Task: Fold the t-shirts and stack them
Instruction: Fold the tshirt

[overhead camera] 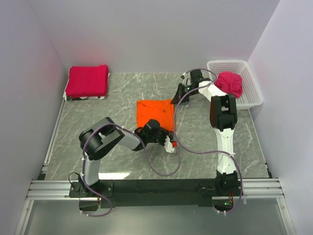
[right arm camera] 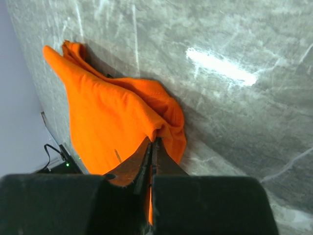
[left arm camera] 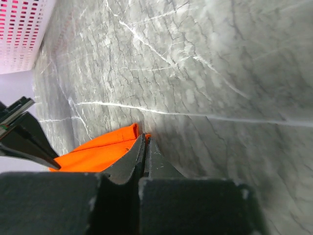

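The bright orange t-shirt (overhead camera: 154, 113) lies partly folded in the middle of the table. My left gripper (overhead camera: 168, 133) is at its near right corner and is shut on that corner (left arm camera: 143, 138). My right gripper (overhead camera: 175, 99) is at its far right corner and is shut on a bunched fold of the orange cloth (right arm camera: 153, 139). The orange shirt fills the left of the right wrist view (right arm camera: 107, 122). A folded crimson-pink t-shirt stack (overhead camera: 87, 81) lies at the back left. Another crimson-pink t-shirt (overhead camera: 230, 83) lies crumpled in the basket.
A white plastic lattice basket (overhead camera: 247, 73) stands at the back right against the wall; its corner shows in the left wrist view (left arm camera: 19, 34). White walls close in the table on three sides. A cable loops over the table near the orange shirt (overhead camera: 176, 142).
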